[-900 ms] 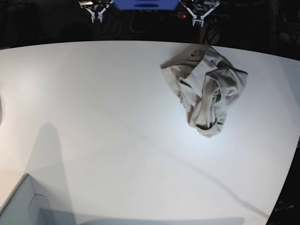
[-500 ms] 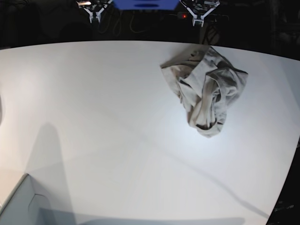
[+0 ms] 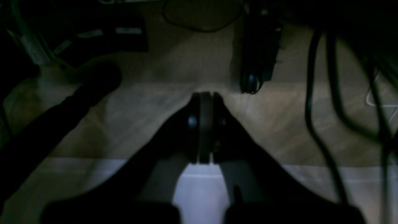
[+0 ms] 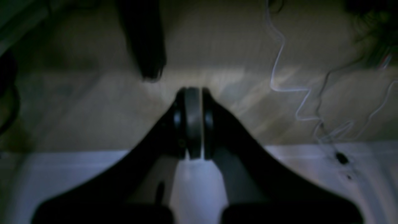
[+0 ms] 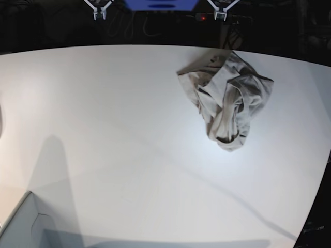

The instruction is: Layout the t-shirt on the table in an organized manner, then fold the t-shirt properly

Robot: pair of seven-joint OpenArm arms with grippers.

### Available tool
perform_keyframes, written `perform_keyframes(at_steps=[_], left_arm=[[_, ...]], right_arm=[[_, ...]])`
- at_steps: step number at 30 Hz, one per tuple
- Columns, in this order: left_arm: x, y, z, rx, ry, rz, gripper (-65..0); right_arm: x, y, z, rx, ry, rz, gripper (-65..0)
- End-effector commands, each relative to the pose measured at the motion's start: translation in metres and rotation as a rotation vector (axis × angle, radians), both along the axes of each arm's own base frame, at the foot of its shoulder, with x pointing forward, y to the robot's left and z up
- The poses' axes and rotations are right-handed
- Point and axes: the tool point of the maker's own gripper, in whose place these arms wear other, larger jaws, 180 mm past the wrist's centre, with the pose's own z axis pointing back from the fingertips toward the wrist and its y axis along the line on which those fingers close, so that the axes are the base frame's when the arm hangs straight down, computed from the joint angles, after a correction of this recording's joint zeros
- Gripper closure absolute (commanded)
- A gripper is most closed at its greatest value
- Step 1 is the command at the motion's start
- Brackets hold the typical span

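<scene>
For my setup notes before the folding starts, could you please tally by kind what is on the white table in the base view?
Garments: 1, the crumpled light beige-grey cloth t-shirt on the white table
Boxes: 1, the pale box corner at the near left edge
Total: 2

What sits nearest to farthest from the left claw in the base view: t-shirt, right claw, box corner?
1. right claw: along the far edge, toward the view's right.
2. t-shirt: crumpled below the right claw, on the table at that view's right.
3. box corner: near-left corner, farthest.
</scene>
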Motion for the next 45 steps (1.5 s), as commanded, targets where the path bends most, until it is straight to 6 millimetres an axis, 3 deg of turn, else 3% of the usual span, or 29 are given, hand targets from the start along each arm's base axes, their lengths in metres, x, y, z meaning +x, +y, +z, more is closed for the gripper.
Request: perform_keyframes(at_steps=[1,5,9,17,21,23,26,28,34,38,41,45], left_arm=[[-0.012,0.007,0.006,0.012,-0.011,-0.007,0.0],[-0.015,0.003,0.046,-0.01,-0.153,-0.026,0.0],[0.01,0.007,0.111,-0.046,-0.34,-0.005,0.0],[0.086,0.005,0.228,-0.182,-0.64,0.015,0.0],[0.119,0.022,0.275,-0.157,-0.786,0.086,-0.2],[0.133,0.036,0.293,-0.111,-0.858,0.145,-3.3],[0.149,0.054,0.305,-0.051,-0.943,0.246,-16.4],[0.162,0.055,0.308,-0.044,-0.98,0.282,-23.8],[0.203,0.044,0.308,-0.103,-0.99,0.318,-24.6],[0.229,0.031,0.309,-0.154,-0.99,0.371,-25.3],[0.242,0.018,0.309,-0.198,-0.976,0.361,-31.9],[0.25,0.011,0.307,-0.219,-0.969,0.349,-37.5]], right_arm=[[-0.012,-0.001,0.007,0.011,-0.008,0.007,0.0],[-0.014,-0.017,0.046,-0.016,-0.127,0.041,0.0],[-0.004,-0.028,0.101,-0.035,-0.256,0.098,0.0],[0.066,-0.061,0.218,-0.145,-0.561,0.135,0.0],[0.104,-0.063,0.264,-0.18,-0.704,0.152,0.0],[0.114,-0.06,0.273,-0.177,-0.742,0.157,0.0],[0.13,-0.054,0.276,-0.166,-0.787,0.156,0.0],[0.132,-0.047,0.273,-0.146,-0.783,0.156,0.0],[0.126,-0.037,0.265,-0.114,-0.738,0.158,0.0],[0.127,-0.037,0.265,-0.114,-0.739,0.157,-9.7],[0.132,-0.038,0.267,-0.116,-0.751,0.157,-19.4],[0.132,-0.038,0.267,-0.116,-0.751,0.157,-26.5]])
